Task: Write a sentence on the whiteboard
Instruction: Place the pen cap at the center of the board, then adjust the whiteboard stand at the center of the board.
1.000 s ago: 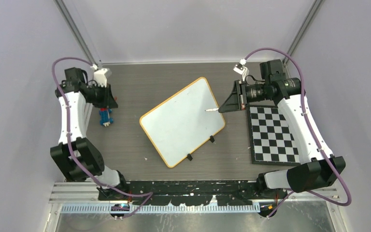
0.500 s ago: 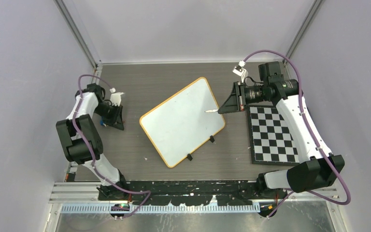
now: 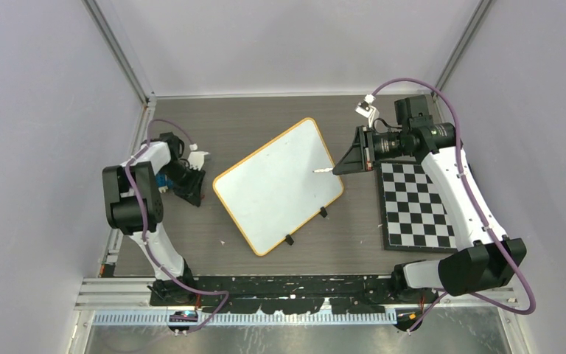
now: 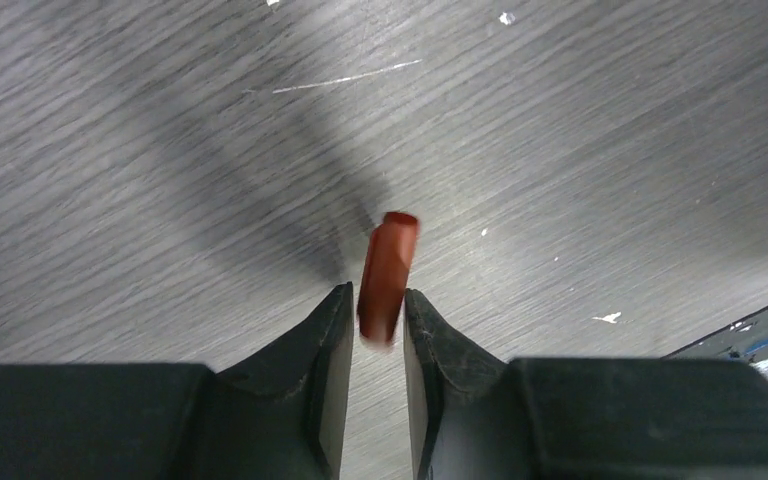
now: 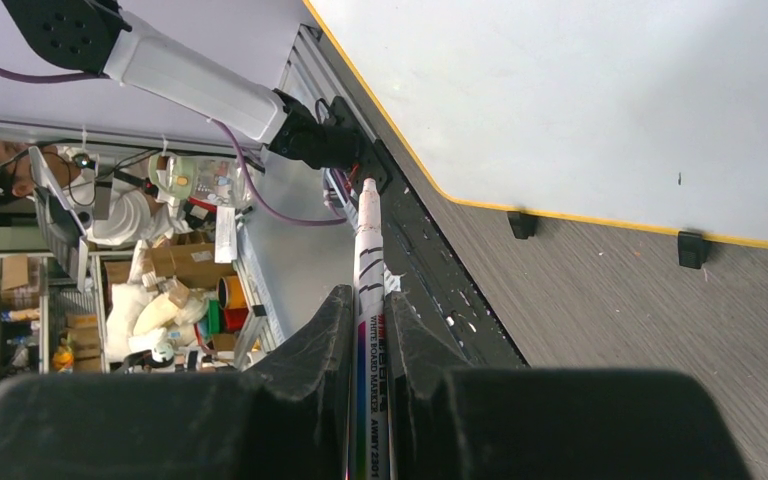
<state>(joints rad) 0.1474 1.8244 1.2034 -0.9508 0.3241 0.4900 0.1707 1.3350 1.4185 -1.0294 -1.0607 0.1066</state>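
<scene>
The whiteboard lies tilted in the middle of the table, and its white face is blank; no sentence shows on it. It also shows in the right wrist view. My right gripper is shut on a white whiteboard marker, whose tip is over the board's right part. My left gripper is low over the table just left of the board. Its fingers are opening around a short red-brown marker cap, as seen at the left gripper in the left wrist view.
A black-and-white checkered mat lies right of the board, under my right arm. A small blue object lies by my left arm, partly hidden. The board's two black feet point toward the near edge. Grey walls close the table in.
My left arm has folded in, and its gripper has come down beside the whiteboard's left corner. My right arm and the marker have stayed still.
</scene>
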